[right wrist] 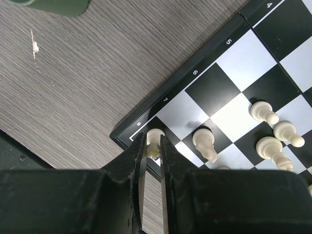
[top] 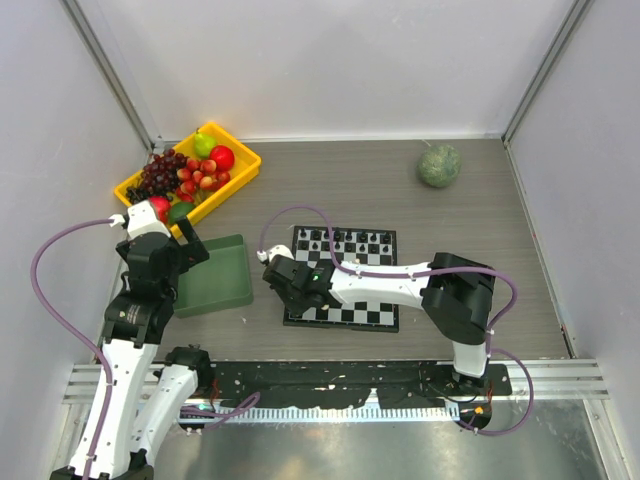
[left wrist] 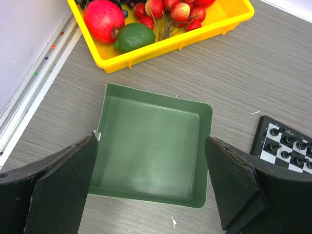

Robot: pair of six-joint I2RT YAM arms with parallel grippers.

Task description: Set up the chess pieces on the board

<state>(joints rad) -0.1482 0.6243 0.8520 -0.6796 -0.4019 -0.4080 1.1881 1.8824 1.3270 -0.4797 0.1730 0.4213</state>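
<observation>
The board (top: 350, 314) lies at the table's middle, with black chess pieces (top: 345, 243) in its far rows. My right gripper (right wrist: 152, 146) is shut on a cream-white piece (right wrist: 155, 136) at the board's (right wrist: 234, 58) corner square beside the number 8; in the top view this gripper (top: 272, 272) is at the near left corner. Several more cream-white pieces (right wrist: 204, 144) stand on nearby squares. My left gripper (left wrist: 152, 141) is open and empty above the green tray (left wrist: 156, 96). The board's corner (left wrist: 287, 146) shows at the right of the left wrist view.
A yellow bin (top: 243, 172) of red, purple and green fruit stands at the back left, just beyond the green tray (top: 215, 275). A green round lump (top: 439, 165) sits at the back right. Grey walls close in the table's sides and back.
</observation>
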